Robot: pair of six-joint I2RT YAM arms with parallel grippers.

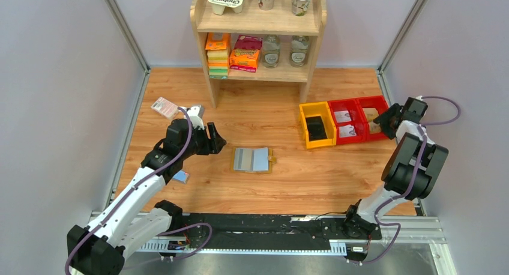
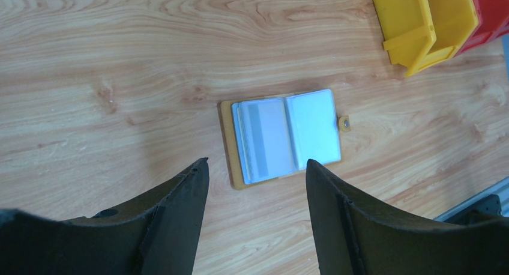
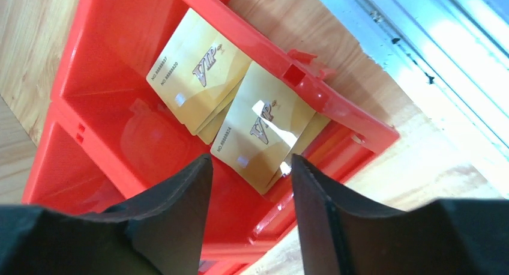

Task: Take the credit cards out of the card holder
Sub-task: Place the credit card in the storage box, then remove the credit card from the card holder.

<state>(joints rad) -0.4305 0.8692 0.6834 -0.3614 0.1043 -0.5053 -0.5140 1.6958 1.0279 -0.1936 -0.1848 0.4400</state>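
The tan card holder (image 1: 252, 160) lies open and flat on the wooden table, its grey-blue sleeves facing up. Through the left sleeve a pale card with a grey stripe (image 2: 263, 140) shows. My left gripper (image 1: 219, 144) hangs open just left of the holder, above the table; in the left wrist view the gripper (image 2: 257, 164) frames the card holder (image 2: 282, 137) without touching it. My right gripper (image 3: 251, 158) stands open and empty over the right red bin (image 3: 336, 104), where gold VIP credit cards (image 3: 264, 128) lie in two loose piles. Overhead, that gripper (image 1: 384, 120) is at the bin's right edge.
A yellow bin (image 1: 317, 126) holding a black item and a middle red bin (image 1: 347, 122) with white cards stand left of the right red bin (image 1: 373, 114). A wooden shelf (image 1: 259, 29) of goods stands at the back. A pink-white packet (image 1: 164, 107) and a small blue item (image 1: 180, 177) lie at the left.
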